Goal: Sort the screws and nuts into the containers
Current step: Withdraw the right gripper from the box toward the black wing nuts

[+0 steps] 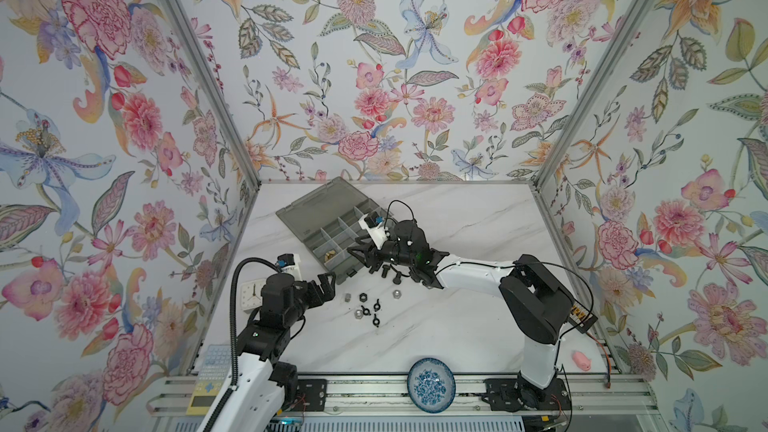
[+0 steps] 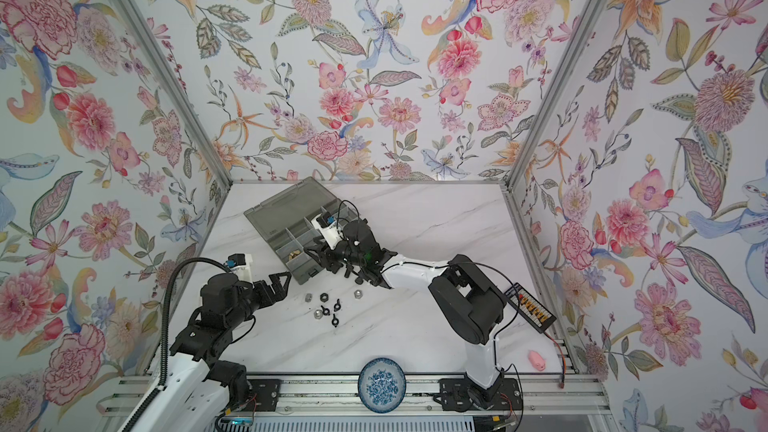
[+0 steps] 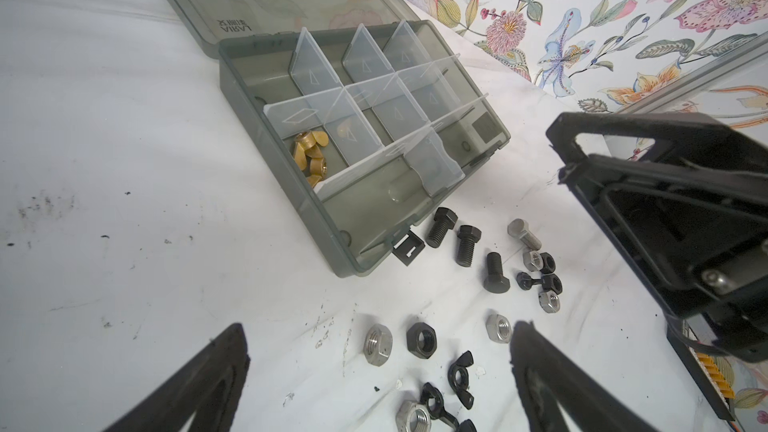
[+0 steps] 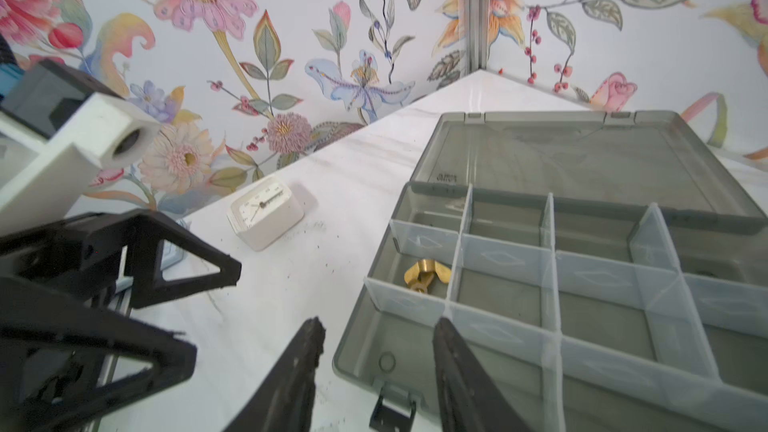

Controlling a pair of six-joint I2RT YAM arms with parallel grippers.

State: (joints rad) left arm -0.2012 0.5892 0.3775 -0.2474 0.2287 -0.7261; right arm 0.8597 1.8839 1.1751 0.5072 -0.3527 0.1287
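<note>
The smoky grey organizer box [image 1: 316,218] lies open at the back left, and one of its containers [image 3: 361,151] holds brass wing nuts [image 3: 309,153]. My right gripper [image 4: 379,322] hangs open and empty over the box's near corner. The screws, three black bolts [image 3: 467,243] and a silver one [image 3: 523,234], lie just outside that corner, partly hidden under the right gripper [image 1: 360,254] in both top views. Hex nuts [image 3: 422,339] and black wing nuts [image 3: 460,371] are scattered on the table. My left gripper [image 3: 380,325] stands wide open just left of them, holding nothing.
A white clock [image 1: 251,295] sits left of my left arm, with a calculator [image 1: 208,380] at the front left. A blue-and-white dish [image 1: 431,385] rests on the front rail. A pink toy [image 1: 582,360] and a black connector board [image 2: 534,307] lie at the right.
</note>
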